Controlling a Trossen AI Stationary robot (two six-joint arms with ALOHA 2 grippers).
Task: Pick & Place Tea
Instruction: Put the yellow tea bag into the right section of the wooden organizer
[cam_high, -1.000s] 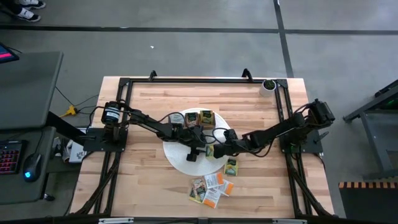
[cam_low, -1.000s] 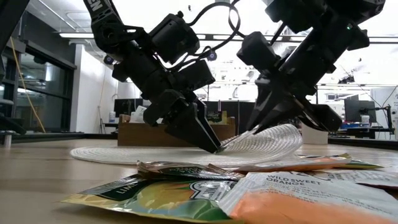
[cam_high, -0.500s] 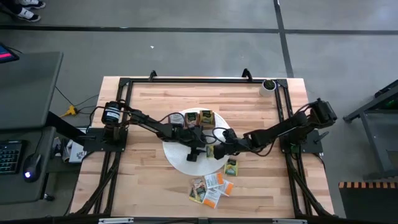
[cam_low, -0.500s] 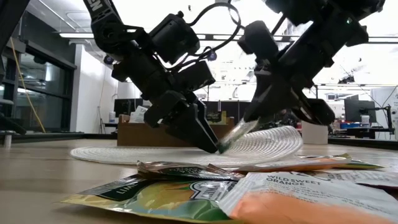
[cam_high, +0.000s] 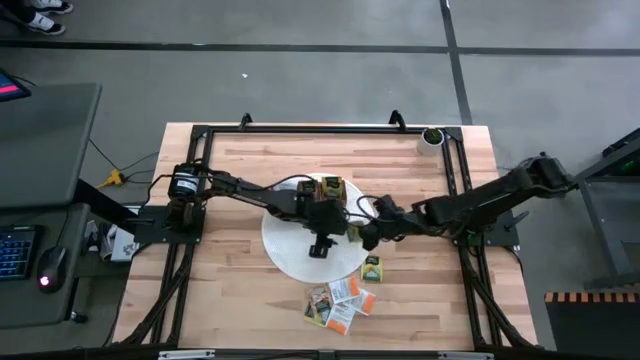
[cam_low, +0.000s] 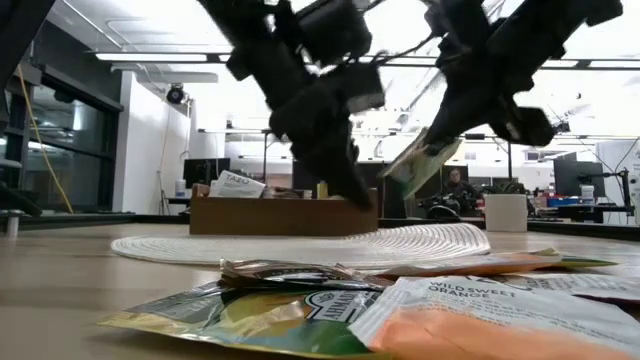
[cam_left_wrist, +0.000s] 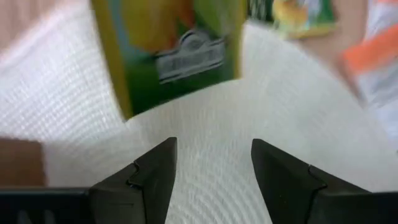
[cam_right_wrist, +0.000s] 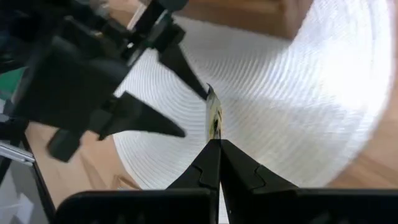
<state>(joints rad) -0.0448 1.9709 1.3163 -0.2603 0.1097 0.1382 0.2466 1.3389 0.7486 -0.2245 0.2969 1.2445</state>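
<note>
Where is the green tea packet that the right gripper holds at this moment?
In the low view, the green tea packet hangs above the white round mat, pinched by the right gripper.

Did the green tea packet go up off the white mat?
Yes. The right gripper, shut on the green tea packet, has lifted it clear of the white mat; a second ago it was on the mat, between the two grippers.

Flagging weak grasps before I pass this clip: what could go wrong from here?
1. The right gripper pinches the green tea packet by one edge only, lifted above the white woven mat; it could slip or twist out.
2. The open left gripper hangs close beside it, so the arms may collide.
3. The wooden box already holds packets, so a tilted packet may catch on its rim.
</note>
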